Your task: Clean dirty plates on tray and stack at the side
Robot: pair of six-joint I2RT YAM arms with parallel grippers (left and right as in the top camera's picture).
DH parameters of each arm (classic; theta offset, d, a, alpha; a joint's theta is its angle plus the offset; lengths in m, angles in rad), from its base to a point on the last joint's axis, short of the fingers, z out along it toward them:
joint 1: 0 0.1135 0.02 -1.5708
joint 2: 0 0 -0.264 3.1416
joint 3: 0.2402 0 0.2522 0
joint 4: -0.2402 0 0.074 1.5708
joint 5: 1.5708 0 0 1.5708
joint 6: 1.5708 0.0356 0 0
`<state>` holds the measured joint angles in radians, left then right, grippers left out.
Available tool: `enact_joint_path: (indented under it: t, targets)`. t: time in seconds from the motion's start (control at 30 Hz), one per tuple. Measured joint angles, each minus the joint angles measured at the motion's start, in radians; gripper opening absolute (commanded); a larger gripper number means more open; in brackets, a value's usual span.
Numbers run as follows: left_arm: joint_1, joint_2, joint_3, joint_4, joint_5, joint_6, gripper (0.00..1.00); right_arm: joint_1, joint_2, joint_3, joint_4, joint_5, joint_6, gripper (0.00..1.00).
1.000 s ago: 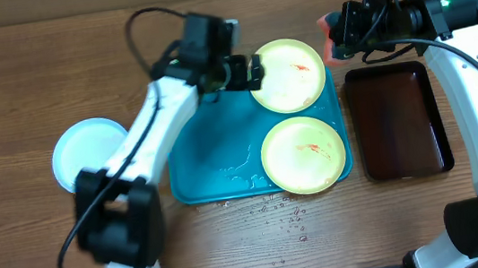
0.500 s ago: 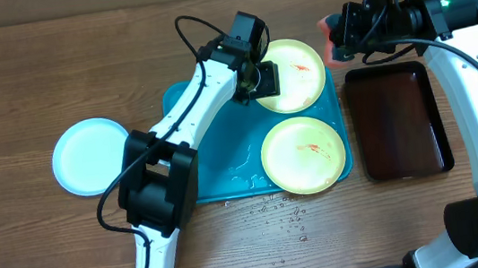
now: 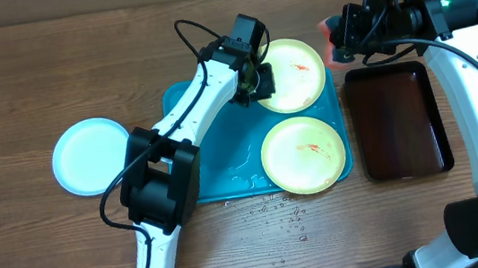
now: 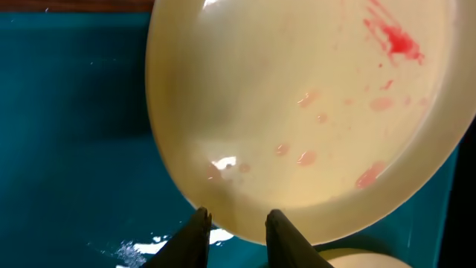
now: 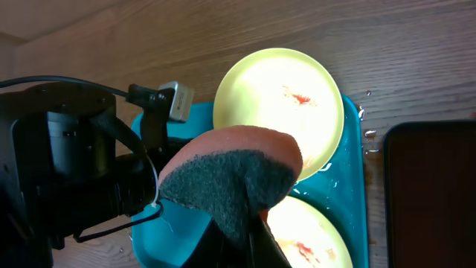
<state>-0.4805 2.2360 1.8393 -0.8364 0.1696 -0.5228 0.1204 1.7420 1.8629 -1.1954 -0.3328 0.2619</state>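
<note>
Two pale yellow-green dirty plates with red smears lie on the teal tray [image 3: 205,156]: a far one [image 3: 291,74] and a near one [image 3: 304,154]. My left gripper [image 3: 260,82] is at the far plate's left rim. In the left wrist view this gripper [image 4: 236,219] straddles the rim of that plate [image 4: 312,112], one finger outside over the tray [image 4: 74,112] and one inside. A pale blue-white plate [image 3: 88,157] rests on the table left of the tray. My right gripper [image 3: 336,37] hovers beyond the tray's far right corner, shut on an orange and grey sponge [image 5: 238,171].
A dark brown-black tray [image 3: 397,120] sits right of the teal tray. Water shines on the teal tray's bare left half, and droplets [image 3: 275,215] dot the wood in front of it. Bare wooden table surrounds everything.
My left arm came down to the far plate's rim, and its jaws narrowed from wide open around that rim. The right arm and sponge stayed still.
</note>
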Motion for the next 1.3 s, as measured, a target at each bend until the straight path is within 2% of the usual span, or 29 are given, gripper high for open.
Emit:
enact_joint_path:
  t: [0.17,0.37,0.47,0.6,0.8,1.13,1.3]
  targets:
    - [-0.001,0.007,0.000,-0.048,-0.034,0.000,0.30,0.000,0.000,0.000,-0.003,0.000,0.000,0.04]
    - [-0.001,0.024,0.000,-0.014,-0.055,0.000,0.31,0.000,0.000,0.000,-0.003,0.000,0.000,0.04]
    - [-0.001,0.040,0.000,0.008,-0.055,0.000,0.26,0.000,0.000,0.000,-0.003,0.000,-0.001,0.04]
    - [0.000,0.066,0.000,0.019,-0.053,-0.003,0.14,0.000,0.000,0.000,-0.003,0.000,0.000,0.04]
    - [0.002,0.071,0.000,0.057,-0.074,-0.003,0.04,0.000,0.000,0.000,-0.003,0.000,0.000,0.04]
    - [0.006,0.071,0.000,0.107,-0.209,-0.002,0.04,0.000,0.000,0.000,-0.021,0.009,-0.001,0.04]
    - [0.051,0.068,0.019,0.005,-0.242,0.025,0.04,0.000,0.000,0.000,-0.021,0.009,-0.001,0.04]
